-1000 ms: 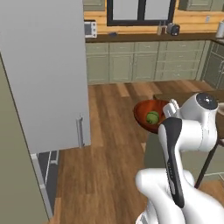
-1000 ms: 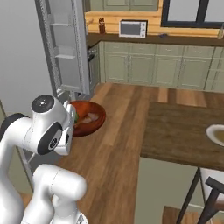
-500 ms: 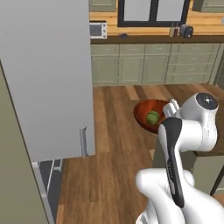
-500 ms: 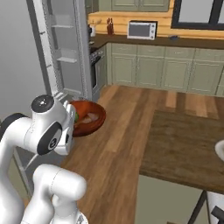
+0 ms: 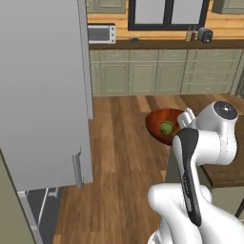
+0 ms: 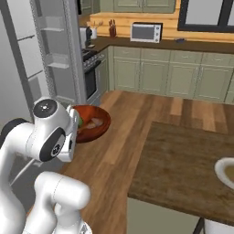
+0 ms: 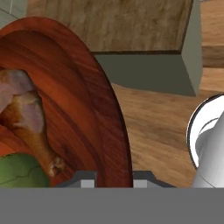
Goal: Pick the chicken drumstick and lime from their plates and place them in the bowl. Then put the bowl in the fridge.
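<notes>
Pinching the near rim of the bowl, my gripper has its fingers pressed tight on the wooden edge, and the bowl hangs off the floor, carried out ahead of the hand. Inside it, just past the fingertips, lie the drumstick and the lime, touching each other. So I judge the first part done: both foods are in the bowl, and only the trip to the fridge is left.

From the base cameras the bowl floats beside the arm's wrist, over bare wood floor. The fridge door stands swung open off to one side of the hand, with pale shelves showing beyond the bowl. The table edge sits close on the hand's other side, so I would keep clear of that corner. Between bowl and shelves the floor looks open, though the door's edge narrows the way in.
</notes>
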Available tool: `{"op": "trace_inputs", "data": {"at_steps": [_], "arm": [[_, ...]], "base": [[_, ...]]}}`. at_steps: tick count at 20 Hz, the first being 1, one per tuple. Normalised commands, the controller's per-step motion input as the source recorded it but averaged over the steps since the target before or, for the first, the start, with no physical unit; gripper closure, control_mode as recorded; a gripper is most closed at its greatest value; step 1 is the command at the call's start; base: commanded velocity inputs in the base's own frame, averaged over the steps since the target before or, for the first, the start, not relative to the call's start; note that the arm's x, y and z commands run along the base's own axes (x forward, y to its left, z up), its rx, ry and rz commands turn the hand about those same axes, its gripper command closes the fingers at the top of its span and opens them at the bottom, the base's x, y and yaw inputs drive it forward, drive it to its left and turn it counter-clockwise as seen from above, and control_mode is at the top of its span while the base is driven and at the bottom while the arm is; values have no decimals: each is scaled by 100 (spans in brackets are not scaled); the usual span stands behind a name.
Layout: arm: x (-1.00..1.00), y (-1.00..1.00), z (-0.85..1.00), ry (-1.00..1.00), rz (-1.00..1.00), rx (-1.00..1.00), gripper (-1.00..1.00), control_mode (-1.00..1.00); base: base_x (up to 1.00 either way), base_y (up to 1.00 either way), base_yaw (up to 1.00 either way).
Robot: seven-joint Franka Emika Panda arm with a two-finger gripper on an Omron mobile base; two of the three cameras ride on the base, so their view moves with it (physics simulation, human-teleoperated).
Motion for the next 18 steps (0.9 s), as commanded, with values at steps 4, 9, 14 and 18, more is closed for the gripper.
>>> {"op": "trace_inputs", "data": {"at_steps": [4,9,14,18], "arm": [[0,0,0,0,0,0,100,100],[0,0,0,0,0,0,100,100],[0,0,0,0,0,0,100,100],[0,0,0,0,0,0,100,100]], "base": [[60,0,0],[80,0,0],[79,0,0],[81,0,0]]}}
